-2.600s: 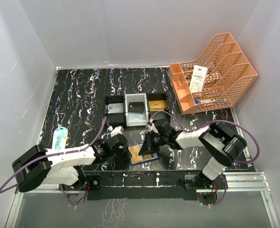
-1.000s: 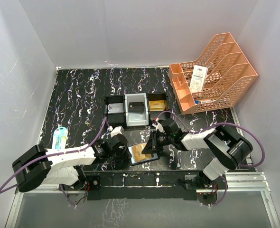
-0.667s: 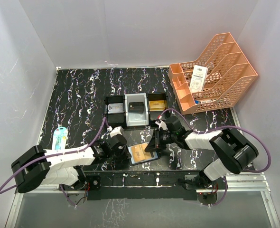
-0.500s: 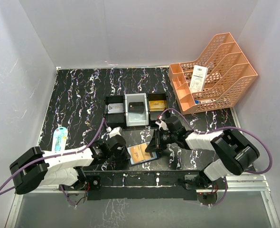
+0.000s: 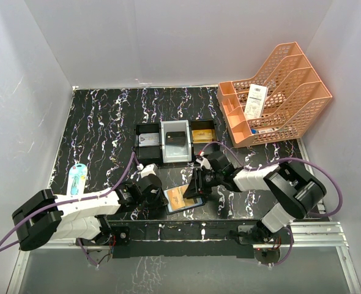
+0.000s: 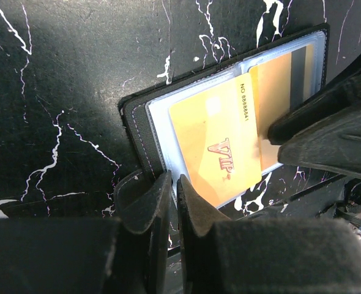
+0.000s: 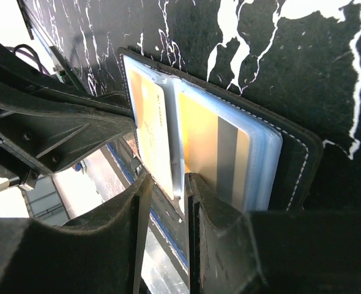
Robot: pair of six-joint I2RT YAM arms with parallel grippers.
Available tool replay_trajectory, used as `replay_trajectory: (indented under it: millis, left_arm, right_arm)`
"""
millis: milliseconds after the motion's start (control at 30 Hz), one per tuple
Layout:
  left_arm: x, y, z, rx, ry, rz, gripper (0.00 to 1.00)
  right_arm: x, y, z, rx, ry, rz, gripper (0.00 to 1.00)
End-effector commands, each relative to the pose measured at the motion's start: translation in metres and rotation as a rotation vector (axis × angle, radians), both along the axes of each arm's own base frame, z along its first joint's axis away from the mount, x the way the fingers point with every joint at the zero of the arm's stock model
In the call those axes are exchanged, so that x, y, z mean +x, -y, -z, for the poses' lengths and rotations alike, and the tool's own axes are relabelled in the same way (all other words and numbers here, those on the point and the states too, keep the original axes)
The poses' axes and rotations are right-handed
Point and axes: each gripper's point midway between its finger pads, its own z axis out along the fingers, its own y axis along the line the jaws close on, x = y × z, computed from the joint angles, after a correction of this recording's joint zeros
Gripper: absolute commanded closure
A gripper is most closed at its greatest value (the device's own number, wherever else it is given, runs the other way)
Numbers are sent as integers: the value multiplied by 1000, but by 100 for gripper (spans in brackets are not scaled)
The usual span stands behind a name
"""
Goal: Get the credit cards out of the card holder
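The card holder (image 5: 183, 199) lies open near the table's front edge, with clear sleeves and a dark border (image 6: 137, 131). A gold VIP credit card (image 6: 220, 144) lies on its left panel. A second gold card with a dark stripe (image 7: 220, 153) sits in the right panel. My left gripper (image 6: 173, 184) is shut on the holder's dark left edge. My right gripper (image 7: 168, 184) comes in from the right. Its jaws are partly open and closing around the near edge of the VIP card (image 7: 153, 131) and a clear sleeve leaf. It shows from above in the top view (image 5: 196, 187), with the left gripper (image 5: 160, 195) beside it.
A row of three small bins (image 5: 175, 142) holding cards stands just behind the holder. The orange mesh file rack (image 5: 275, 101) with a white printed slip (image 5: 254, 101) is at the back right. A blue packet (image 5: 77, 177) lies at the left. The table's front rail is close.
My right gripper drew a little to the right, then came back left over the holder. The holder has shifted slightly. My left arm has barely moved.
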Motion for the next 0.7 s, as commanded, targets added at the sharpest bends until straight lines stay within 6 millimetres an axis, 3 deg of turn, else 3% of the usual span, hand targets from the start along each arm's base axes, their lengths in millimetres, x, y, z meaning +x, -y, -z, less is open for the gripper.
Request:
replay_trajectory:
  millis: [0, 333, 667]
  left_arm:
    - [-8, -12, 14, 75, -33, 20, 92]
    - [-8, -12, 13, 71, -29, 18, 92]
    - [-8, -16, 14, 77, -28, 7, 92]
  right_arm:
    - [11, -15, -6, 38, 31, 7, 74]
    - [5, -25, 2, 44, 5, -9, 77]
    - [4, -24, 0, 55, 5, 16, 100]
